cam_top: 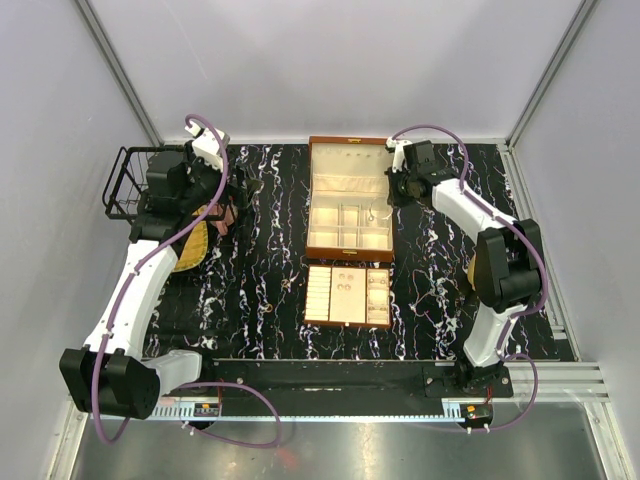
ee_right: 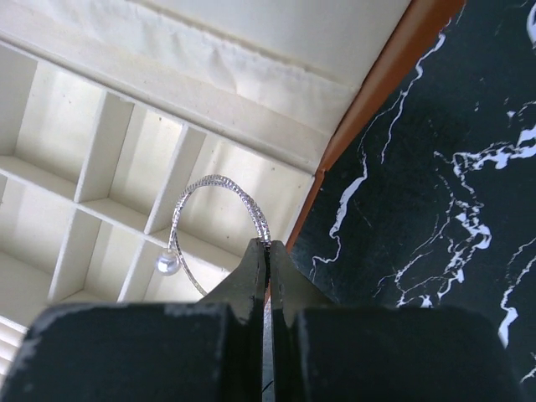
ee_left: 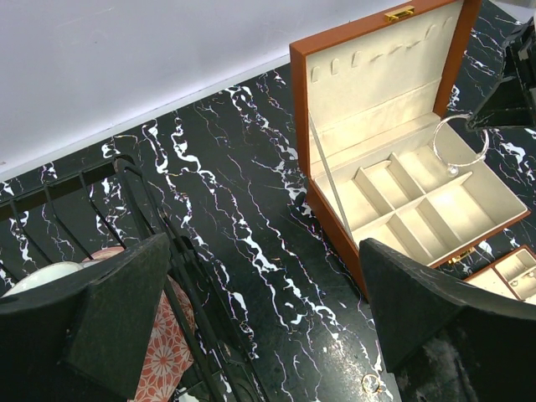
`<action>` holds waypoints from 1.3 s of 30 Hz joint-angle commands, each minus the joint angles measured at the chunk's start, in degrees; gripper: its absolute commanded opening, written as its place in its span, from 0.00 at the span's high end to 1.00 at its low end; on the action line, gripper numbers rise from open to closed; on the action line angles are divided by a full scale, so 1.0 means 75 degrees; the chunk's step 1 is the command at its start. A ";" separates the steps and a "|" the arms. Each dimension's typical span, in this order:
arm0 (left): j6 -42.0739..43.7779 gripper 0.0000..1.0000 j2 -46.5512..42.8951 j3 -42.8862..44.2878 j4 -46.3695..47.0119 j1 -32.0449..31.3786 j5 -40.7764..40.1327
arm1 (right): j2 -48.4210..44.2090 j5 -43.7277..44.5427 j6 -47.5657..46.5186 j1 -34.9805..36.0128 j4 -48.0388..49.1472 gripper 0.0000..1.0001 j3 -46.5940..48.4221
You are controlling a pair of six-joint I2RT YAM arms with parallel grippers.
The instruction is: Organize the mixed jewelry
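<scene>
We lose the lower arc of the bangle (ee_right: pixel 216 178) behind the right fingers (ee_right: pixel 248 280) at six o'clock; at five o'clock in the left wrist view, on the bench (ee_left: pixel 234 209), a gold piece (ee_left: pixel 371 384) is too small to identify.

White walls (cam_top: pixel 340 60), black marble tabletop (cam_top: pixel 265 215)

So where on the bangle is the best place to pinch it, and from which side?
Probably the thin band of the bangle, on the arc away from the pearl, coming over the right wall of the box. The right gripper is shut there, and the loop hangs over the compartments with its pearl end free.
</scene>
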 commanded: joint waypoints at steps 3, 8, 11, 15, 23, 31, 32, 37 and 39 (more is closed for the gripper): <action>-0.0051 0.01 -0.0256 0.0015 0.0415 -0.0009 -0.0046 | -0.0167 0.0307 -0.0258 0.0069 -0.0008 1.00 0.0755; -0.0027 0.01 -0.0268 -0.0009 0.0403 -0.0020 -0.0070 | -0.0168 0.0237 -0.0246 0.0069 -0.0020 1.00 0.0639; -0.0050 0.01 -0.0245 -0.0021 0.0438 -0.0009 -0.0035 | -0.0144 0.0178 -0.0211 0.0069 0.0038 1.00 0.0475; -0.0062 0.01 -0.0233 -0.0032 0.0461 -0.0020 -0.0023 | -0.0190 0.0085 -0.0152 0.0069 0.0213 1.00 0.0170; -0.0062 0.01 -0.0221 -0.0091 0.0497 -0.0009 -0.0046 | -0.0062 0.0037 -0.0047 0.0174 0.0553 1.00 -0.0123; -0.0050 0.01 -0.0233 -0.0114 0.0508 -0.0020 -0.0058 | 0.0149 0.0131 -0.0047 0.0291 0.0648 1.00 -0.0053; -0.0050 0.01 -0.0233 -0.0114 0.0497 -0.0020 -0.0058 | 0.0161 0.0155 -0.0047 0.0315 0.0671 1.00 -0.0065; -0.0039 0.01 -0.0256 -0.0138 0.0508 -0.0009 -0.0058 | 0.0266 0.0284 -0.0094 0.0338 0.0741 1.00 -0.0076; -0.0039 0.01 -0.0256 -0.0138 0.0508 -0.0009 -0.0058 | 0.0324 0.0342 -0.0129 0.0350 0.0776 1.00 -0.0076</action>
